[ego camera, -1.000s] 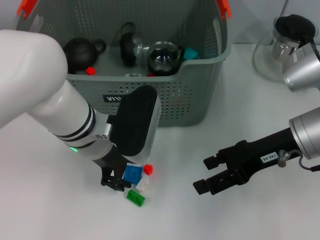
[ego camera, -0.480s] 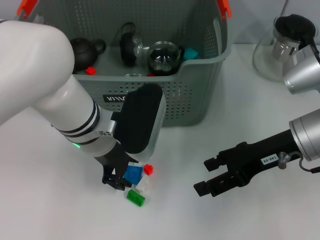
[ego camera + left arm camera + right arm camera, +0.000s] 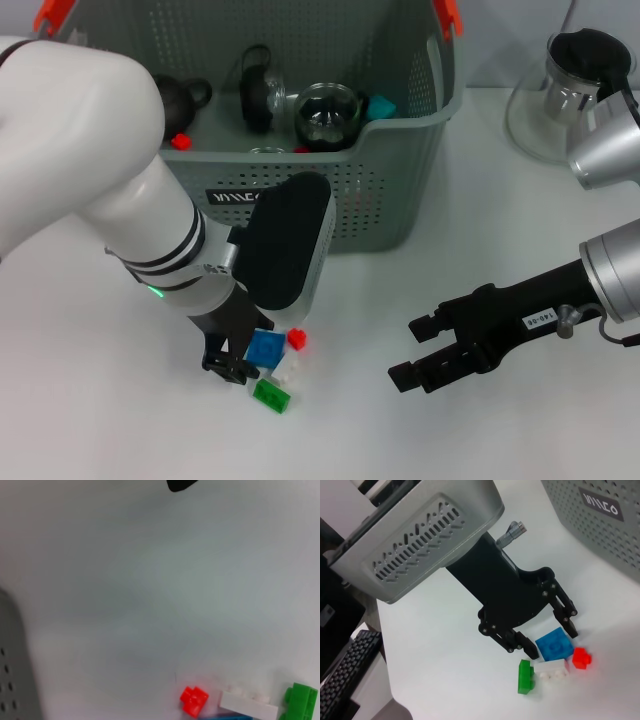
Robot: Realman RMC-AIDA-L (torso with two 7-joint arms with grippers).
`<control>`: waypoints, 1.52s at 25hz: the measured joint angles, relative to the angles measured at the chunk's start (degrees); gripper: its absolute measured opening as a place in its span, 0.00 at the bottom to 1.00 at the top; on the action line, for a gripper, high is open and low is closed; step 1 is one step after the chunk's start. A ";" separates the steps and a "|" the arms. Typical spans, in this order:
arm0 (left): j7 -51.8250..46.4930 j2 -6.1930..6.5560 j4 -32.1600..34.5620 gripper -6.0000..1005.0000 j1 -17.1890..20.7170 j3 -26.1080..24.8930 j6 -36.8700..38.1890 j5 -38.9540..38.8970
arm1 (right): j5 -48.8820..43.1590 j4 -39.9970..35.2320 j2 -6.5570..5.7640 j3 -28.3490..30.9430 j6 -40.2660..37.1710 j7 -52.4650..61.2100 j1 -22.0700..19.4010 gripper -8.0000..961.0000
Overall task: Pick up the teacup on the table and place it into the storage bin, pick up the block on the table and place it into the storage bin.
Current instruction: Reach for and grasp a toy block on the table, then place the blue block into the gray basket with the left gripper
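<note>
Loose blocks lie on the white table: blue, red, white and green. My left gripper is down at the table, closed on the blue block; the right wrist view shows this left gripper. The red, white and green blocks show in the left wrist view. The grey-green storage bin stands behind and holds a black teapot, glass vessels and small blocks. No teacup shows on the table. My right gripper is open and empty to the right.
A glass pitcher with a black lid stands at the far right of the table. The bin's wall with its label is close behind the blocks. A keyboard lies beyond the table's edge.
My left arm has swung slightly rightward over the bin's front; its gripper stays at the blue block. The right arm has not moved.
</note>
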 joint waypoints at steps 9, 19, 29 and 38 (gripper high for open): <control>-0.16 0.00 -0.15 0.52 -0.48 0.00 0.04 -0.01 | 0.00 0.70 -0.15 0.00 0.25 -0.48 0.05 0.97; -1.29 0.00 -1.43 0.47 -1.91 -0.42 0.38 -0.28 | 0.02 1.14 -0.26 0.00 0.34 -0.61 0.15 0.97; -1.41 0.03 4.48 0.41 -1.27 -8.45 7.86 -2.14 | 0.25 1.35 -0.43 0.62 0.24 -1.42 0.08 0.97; 0.32 0.58 11.02 0.41 -0.42 -36.56 24.59 -13.40 | 0.02 1.41 -0.67 0.71 -0.35 -1.99 0.04 0.97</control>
